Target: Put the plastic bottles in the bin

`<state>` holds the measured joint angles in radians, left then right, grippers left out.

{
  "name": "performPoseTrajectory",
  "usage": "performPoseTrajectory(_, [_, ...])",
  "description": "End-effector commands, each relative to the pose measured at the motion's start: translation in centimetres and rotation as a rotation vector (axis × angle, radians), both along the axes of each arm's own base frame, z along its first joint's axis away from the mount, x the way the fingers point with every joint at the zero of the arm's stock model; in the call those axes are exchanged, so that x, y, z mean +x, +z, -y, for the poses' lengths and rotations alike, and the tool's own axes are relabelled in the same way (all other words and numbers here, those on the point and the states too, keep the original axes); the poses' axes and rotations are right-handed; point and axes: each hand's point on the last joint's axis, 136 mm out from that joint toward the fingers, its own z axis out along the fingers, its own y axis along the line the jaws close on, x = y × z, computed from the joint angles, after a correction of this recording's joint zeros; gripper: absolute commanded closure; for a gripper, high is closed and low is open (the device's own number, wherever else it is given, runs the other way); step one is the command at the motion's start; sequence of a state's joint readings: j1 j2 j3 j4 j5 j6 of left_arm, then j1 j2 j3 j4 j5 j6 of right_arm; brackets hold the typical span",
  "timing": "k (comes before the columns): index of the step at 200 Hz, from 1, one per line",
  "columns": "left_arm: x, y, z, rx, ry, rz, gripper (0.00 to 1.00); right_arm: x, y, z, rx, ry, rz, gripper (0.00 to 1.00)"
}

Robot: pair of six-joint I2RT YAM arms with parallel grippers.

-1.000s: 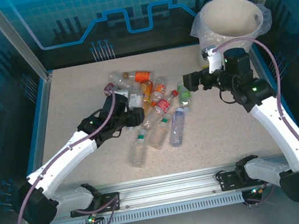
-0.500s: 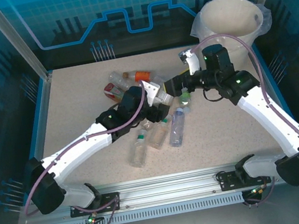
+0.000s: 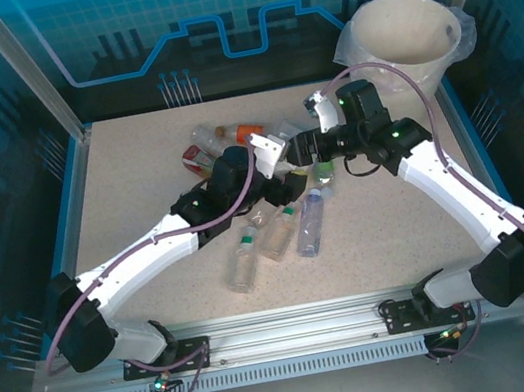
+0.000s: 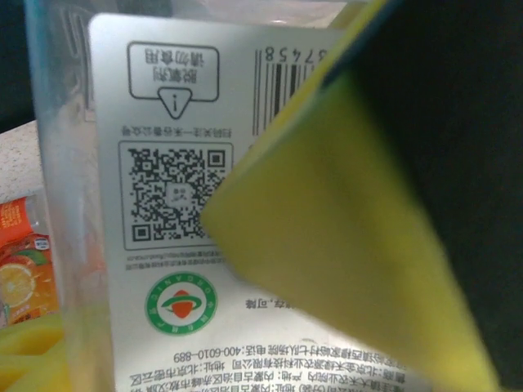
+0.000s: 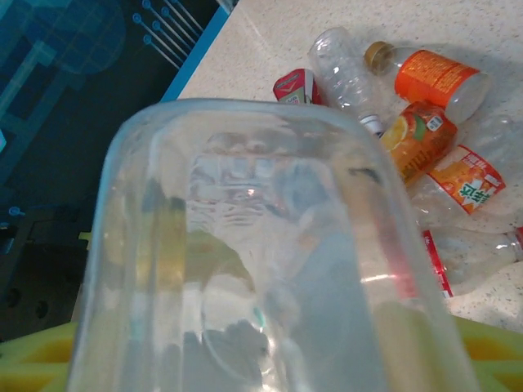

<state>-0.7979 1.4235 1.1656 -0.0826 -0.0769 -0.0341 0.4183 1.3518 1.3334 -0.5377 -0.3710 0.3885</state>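
Speckled beige tabletop, blue panel walls

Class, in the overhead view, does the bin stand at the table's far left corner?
No, the bin stands at the table's far right corner.

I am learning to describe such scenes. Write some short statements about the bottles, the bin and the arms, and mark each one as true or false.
1. The bin stands at the far right corner. True.
2. Every bottle is already inside the bin. False: many bottles lie on the table, for example the clear bottle on the near side of the pile.
3. A bottle with an orange label lies in the pile. True.
4. The left arm is folded back, far from the bottles. False: it stretches out to the pile.
5. The labelled bottle close before the left wrist camera carries a QR code. True.
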Motion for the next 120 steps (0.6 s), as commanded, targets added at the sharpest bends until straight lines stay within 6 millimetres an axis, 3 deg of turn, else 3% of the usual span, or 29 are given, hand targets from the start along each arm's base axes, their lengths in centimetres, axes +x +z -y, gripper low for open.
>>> performPoseTrajectory(1, [-0.1, 2.3, 1.4, -0.078, -0.047, 0.05, 0.32, -0.1, 1.3, -0.9, 0.044, 0.033, 0.011, 0.33])
performPoseTrajectory(15, [0.0, 2.2, 1.4, -0.074, -0.043, 0.05, 0.32, 0.0, 1.5, -0.8, 0.044, 0.023, 0.018, 0.44])
performPoseTrajectory(52, [0.2, 1.8, 1.6, -0.066, -0.041, 0.031, 0.29, 0.2, 1.8, 0.2, 0.04, -0.032, 0.042, 0.5])
performPoseTrajectory(89, [0.3, 1.8, 1.7, -0.059, -0.028, -0.009, 0.06, 1.6, 2.2, 2.5, 0.052, -0.14, 0.069, 0.58])
performPoseTrajectory(120, [0.4, 2.1, 1.0, -0.076, 0.01, -0.016, 0.01, 3.2, 3.0, 5.1, 0.033, -0.211, 0.104, 0.62])
